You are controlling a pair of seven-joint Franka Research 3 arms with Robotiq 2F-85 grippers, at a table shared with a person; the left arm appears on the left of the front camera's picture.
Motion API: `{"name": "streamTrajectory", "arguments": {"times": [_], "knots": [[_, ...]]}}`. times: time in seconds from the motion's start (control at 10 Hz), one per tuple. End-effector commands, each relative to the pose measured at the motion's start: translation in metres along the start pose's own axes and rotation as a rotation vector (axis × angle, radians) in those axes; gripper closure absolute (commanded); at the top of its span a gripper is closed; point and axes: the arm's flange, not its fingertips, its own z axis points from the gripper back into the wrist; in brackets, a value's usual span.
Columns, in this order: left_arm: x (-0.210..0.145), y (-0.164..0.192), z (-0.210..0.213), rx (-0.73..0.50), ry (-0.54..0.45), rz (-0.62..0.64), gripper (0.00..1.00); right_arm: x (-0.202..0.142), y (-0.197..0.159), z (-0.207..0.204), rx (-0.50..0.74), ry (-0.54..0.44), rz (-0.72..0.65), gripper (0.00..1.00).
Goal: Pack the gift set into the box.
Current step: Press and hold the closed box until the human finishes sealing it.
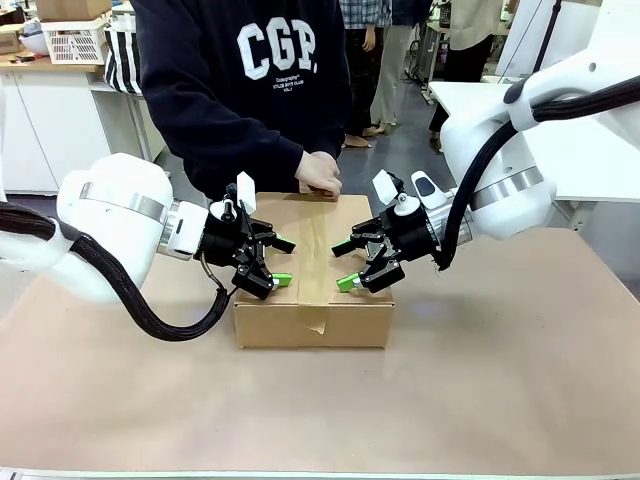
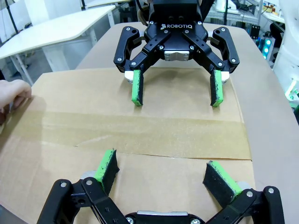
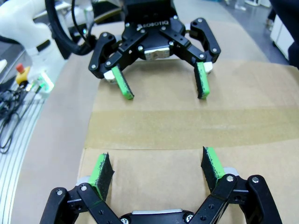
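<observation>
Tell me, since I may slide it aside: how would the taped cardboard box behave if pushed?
The box sits wide, low and flat on the table, so it would probably slide rather than tip. Its taped flaps look stiff, though corrugated tops may dent under the open left gripper or right gripper. Weight cannot be judged.

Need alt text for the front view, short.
A closed brown cardboard box, its top seam taped, sits on a tan table between two white robot arms. The open left tool and open right tool hover over its top from either side. A person's hands rest on the box's far edge.
</observation>
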Motion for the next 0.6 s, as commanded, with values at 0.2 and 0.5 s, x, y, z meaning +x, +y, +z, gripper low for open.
{"name": "streamTrajectory", "arguments": {"times": [0.2, 0.5], "knots": [[-0.0041, -0.0017, -0.0002, -0.004, 0.003, 0.002, 0.0, -0.002, 0.0007, -0.0016, -0.002, 0.007, -0.001, 0.0], [-0.0041, -0.0017, -0.0002, -0.004, 0.003, 0.002, 0.0, -0.002, 0.0007, -0.0016, -0.002, 0.007, -0.001, 0.0]]}}
